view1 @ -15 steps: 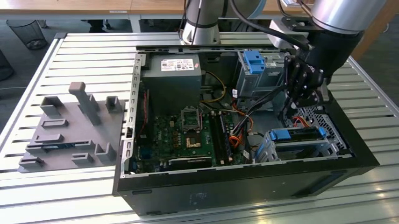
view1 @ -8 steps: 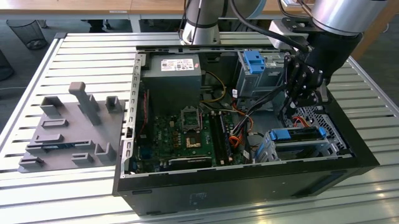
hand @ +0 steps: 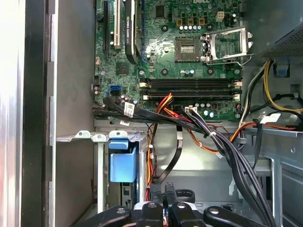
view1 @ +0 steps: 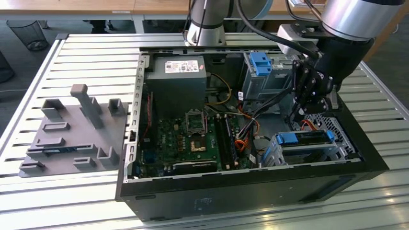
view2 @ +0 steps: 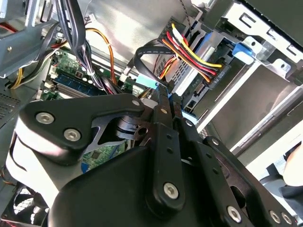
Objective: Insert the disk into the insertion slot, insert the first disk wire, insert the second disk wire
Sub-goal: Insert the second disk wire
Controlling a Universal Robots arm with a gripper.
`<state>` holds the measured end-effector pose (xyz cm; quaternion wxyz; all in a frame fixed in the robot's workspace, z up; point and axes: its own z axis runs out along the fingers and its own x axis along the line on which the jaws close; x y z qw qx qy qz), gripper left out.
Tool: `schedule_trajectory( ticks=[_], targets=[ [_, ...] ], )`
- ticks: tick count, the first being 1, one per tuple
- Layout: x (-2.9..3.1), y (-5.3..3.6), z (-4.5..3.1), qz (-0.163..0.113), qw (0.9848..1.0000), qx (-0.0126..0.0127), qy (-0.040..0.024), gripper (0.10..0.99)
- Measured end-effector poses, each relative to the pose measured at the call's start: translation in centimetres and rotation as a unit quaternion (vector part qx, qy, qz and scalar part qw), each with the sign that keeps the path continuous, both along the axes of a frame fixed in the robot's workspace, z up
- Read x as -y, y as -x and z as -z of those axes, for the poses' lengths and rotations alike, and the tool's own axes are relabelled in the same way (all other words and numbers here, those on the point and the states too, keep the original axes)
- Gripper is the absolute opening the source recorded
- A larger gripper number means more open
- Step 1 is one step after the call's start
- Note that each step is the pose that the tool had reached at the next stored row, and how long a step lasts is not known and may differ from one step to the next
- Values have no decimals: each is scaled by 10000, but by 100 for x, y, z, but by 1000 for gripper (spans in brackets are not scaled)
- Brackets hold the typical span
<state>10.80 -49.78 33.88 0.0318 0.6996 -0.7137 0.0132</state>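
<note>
The disk [view1: 305, 137], in its blue frame, sat inside the insertion slot [view1: 338, 143] just below the jaws [view1: 305, 111], lying flat with its long axis running across the cage mouth and its connector end facing the gripper. In the second wrist view the jaws [view2: 166, 97] were closed narrowly, their tips near the red-and-yellow disk wire [view2: 194, 52] plugged at the disk's end; whether they pinched anything could not be told.

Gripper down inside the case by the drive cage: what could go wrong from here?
1. Loose cables hang beside the gripper; the arm may snag them.
2. The red-yellow wire bundle curves in front of the disk; it could get pinched or strained.
3. The motherboard lies exposed nearby; a dragged cable might hit it.
</note>
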Motion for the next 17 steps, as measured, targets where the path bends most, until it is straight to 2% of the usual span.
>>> schedule_trajectory(
  ticks=[5,7,12,13,17],
  targets=[
    [14,0,1,0,10000,0,-14,145],
    [33,0,2,1,10000,0,-72,145],
    [71,0,4,11,9997,0,-264,145],
    [85,0,6,14,9996,0,-281,145],
    [130,0,21,101,9995,3,-283,145]
  ],
)
